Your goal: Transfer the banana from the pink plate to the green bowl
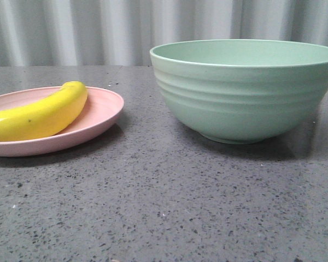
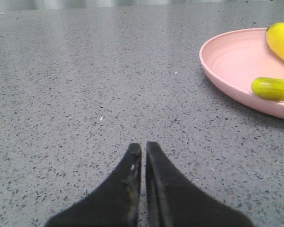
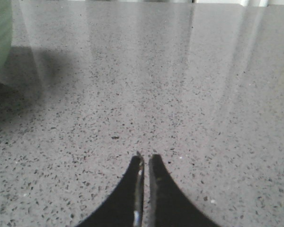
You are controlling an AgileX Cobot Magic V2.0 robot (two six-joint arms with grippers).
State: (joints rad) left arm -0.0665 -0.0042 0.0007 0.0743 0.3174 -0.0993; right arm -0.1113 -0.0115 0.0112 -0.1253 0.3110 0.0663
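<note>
The table [image 1: 164, 213] was dark grey stone w/ fine black and white speckles, matte w/ faint sheen. Directly on it sat 2 items: the pink plate [image 1: 101, 117] at left and the green bowl [image 1: 243, 90] at right on its small foot, apart w/ bare surface btwn them.

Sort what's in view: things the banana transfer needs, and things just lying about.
Needed for the job:
banana
pink plate
green bowl
left claw, shut, near the plate

Just there:
speckled grey table
right claw, shut, holding nothing
</note>
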